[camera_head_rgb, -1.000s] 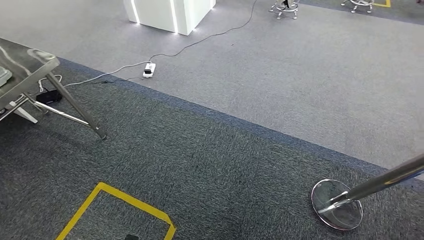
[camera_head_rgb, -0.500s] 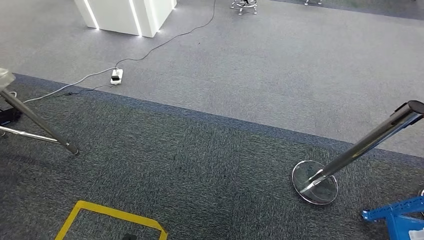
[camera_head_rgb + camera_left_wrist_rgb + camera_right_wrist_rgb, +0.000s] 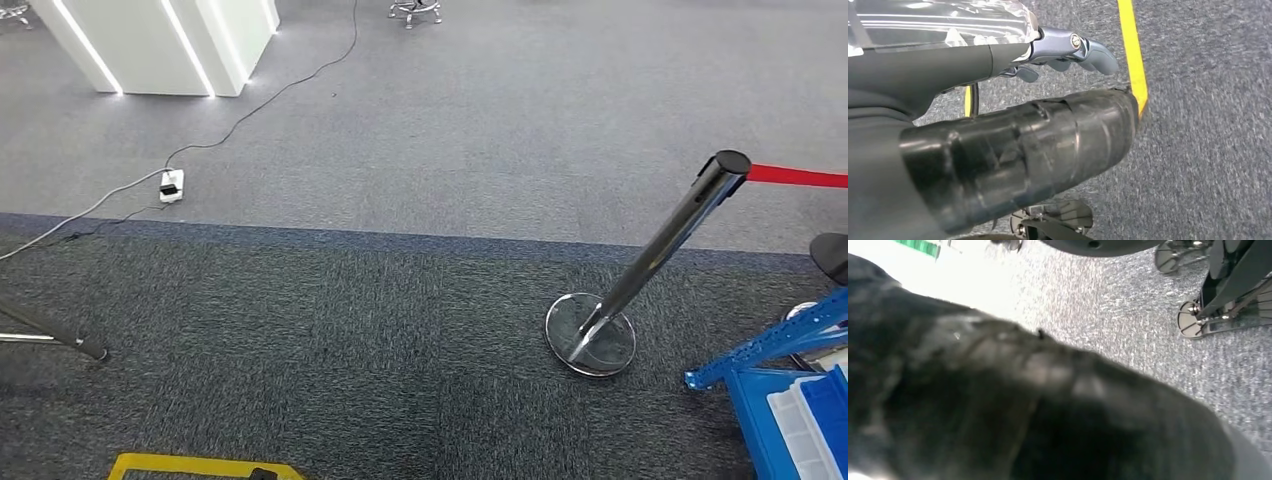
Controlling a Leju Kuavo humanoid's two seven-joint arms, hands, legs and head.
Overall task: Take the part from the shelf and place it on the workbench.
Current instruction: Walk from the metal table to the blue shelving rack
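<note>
Head view, one chrome stanchion, one power strip, one blue shelf

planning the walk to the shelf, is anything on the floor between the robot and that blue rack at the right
Possibly. The chrome barrier post stands on its round base just left of the blue rack, with a red belt running right from its top. No part is visible yet.

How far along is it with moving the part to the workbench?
Early, by the look of it. Done: nothing visible. In hand: the head view faces carpet, with the blue shelf at the right edge beside a stanchion. Whether the left hand holds anything is unclear. Left: take the part, carry it, place it.
</note>
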